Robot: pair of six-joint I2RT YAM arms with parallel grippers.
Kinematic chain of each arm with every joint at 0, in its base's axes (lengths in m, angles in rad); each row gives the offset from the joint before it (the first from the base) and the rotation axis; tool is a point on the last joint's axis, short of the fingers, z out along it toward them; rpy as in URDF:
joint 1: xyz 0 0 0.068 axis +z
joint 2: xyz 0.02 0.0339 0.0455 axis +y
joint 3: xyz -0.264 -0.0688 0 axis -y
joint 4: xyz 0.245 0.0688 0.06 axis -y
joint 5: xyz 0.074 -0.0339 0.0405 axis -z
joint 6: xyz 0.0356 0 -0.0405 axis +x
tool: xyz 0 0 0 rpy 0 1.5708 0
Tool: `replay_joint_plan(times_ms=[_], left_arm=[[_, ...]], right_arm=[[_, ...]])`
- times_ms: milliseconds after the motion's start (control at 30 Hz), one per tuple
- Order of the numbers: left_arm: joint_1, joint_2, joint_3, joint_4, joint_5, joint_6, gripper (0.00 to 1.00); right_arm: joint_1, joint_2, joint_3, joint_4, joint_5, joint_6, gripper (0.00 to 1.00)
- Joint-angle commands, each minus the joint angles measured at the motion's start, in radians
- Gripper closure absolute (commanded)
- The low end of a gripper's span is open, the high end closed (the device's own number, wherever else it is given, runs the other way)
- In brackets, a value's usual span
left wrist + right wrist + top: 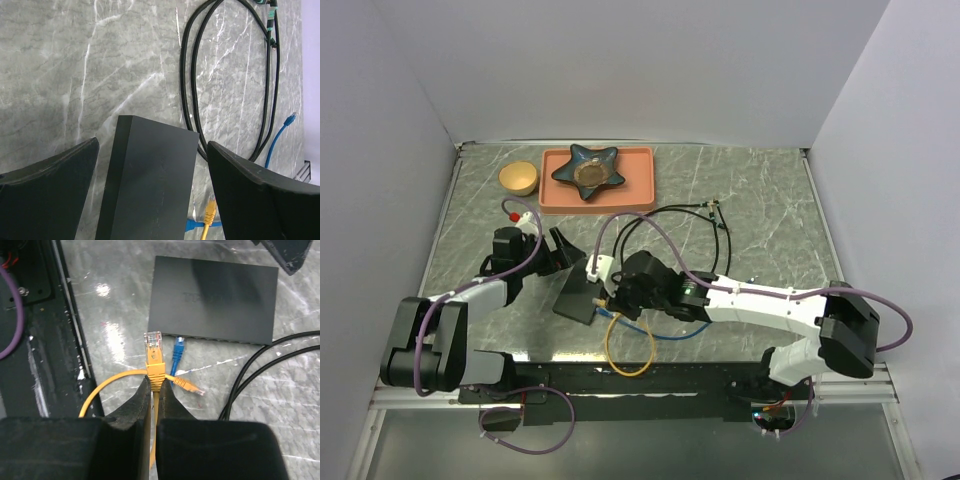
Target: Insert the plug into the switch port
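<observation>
The switch port point(578, 297) is a flat black box lying on the marble table. My right gripper point(155, 385) is shut on the boot of a yellow plug point(154, 351), whose clear tip points at the box's point(215, 300) long right side, a short gap away. A blue plug point(177, 350) lies with its tip at that same side; I cannot tell whether it is seated. My left gripper point(152, 165) is open with its fingers either side of the box point(150, 185), not touching it. The right gripper point(608, 297) sits just right of the box.
The yellow cable point(630, 350) loops toward the table's front edge; its other plug point(189, 386) lies beside my fingers. A black cable coil point(690, 235) lies behind the right arm. An orange-pink tray point(640, 195) with a star dish point(593, 168) and a wooden bowl point(518, 177) stand at the back.
</observation>
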Motion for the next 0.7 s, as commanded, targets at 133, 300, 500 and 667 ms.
replay_joint_plan(times_ms=[133, 300, 500, 667], left_arm=[[0.003, 0.039, -0.003, 0.077, 0.05, -0.01, 0.06], [0.003, 0.062, 0.001, 0.081, 0.062, -0.007, 0.07], [0.003, 0.075, 0.006, 0.089, 0.067, -0.005, 0.08], [0.003, 0.112, 0.015, 0.095, 0.09, -0.007, 0.13]], right_arm=[[-0.002, 0.168, 0.06, 0.005, 0.207, 0.008, 1.0], [-0.002, 0.277, 0.115, -0.026, 0.346, 0.035, 1.0], [-0.003, 0.38, 0.176, -0.052, 0.474, 0.052, 1.0], [-0.002, 0.411, 0.182, -0.033, 0.485, 0.04, 1.0]])
